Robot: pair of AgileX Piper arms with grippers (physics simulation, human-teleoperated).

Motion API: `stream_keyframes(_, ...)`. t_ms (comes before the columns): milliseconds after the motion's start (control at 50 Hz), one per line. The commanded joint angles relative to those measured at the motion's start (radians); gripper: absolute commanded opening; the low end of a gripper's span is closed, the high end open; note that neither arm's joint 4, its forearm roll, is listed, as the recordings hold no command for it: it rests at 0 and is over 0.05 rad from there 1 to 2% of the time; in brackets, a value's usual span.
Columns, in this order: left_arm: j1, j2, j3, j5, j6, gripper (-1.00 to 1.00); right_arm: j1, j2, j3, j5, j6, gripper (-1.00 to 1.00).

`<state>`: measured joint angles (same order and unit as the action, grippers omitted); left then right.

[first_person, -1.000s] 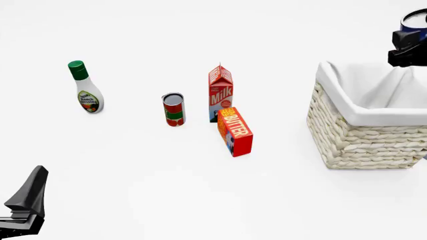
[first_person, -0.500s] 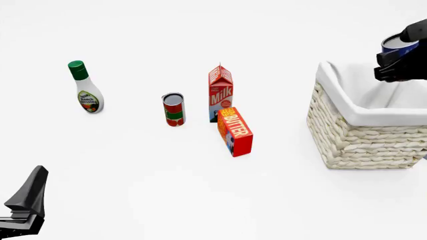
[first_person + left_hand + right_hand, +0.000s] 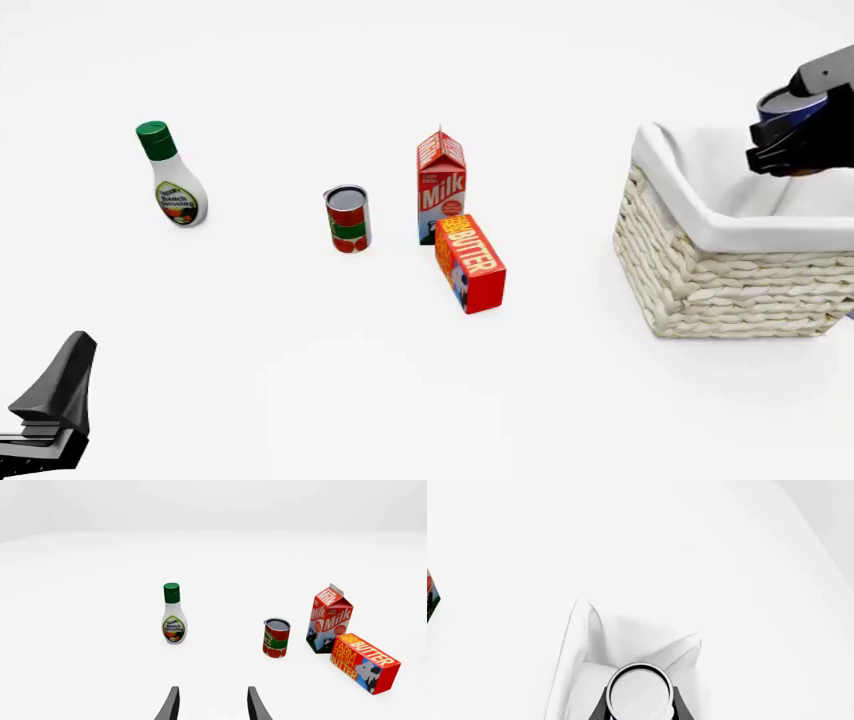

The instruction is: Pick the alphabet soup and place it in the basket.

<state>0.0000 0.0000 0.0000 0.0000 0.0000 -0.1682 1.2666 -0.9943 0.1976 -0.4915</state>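
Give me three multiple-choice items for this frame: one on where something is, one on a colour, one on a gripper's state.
1. Where is the alphabet soup?
A. Beside the milk carton
B. Held above the basket
C. On the table by the dressing

2. What colour is the dressing bottle's cap?
A. Green
B. Red
C. Blue

3. The left gripper is:
A. Shut on the butter
B. Shut on a can
C. Open, holding nothing

Key: 1 B, the right gripper carries it over the basket; 2 A, the dressing bottle has a green top; 3 C, the left gripper shows spread fingers with nothing between.
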Motion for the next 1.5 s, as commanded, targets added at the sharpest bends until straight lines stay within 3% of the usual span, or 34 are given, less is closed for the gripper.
stream_keyframes(20, 0.000, 0.000, 0.000, 0.000, 0.000, 1.00, 0.004, 0.000, -0.011, 0.019, 0.008, -1.00)
stream_keyframes(320, 0.000, 0.000, 0.000, 0.000, 0.000, 1.00, 0.002, -0.026, 0.017, 0.049, -0.001, -1.00)
stream_keyframes(1500, 0.000, 0.000, 0.000, 0.000, 0.000, 1.00, -0.012, 0.042, 0.043, 0.000, -0.005, -1.00)
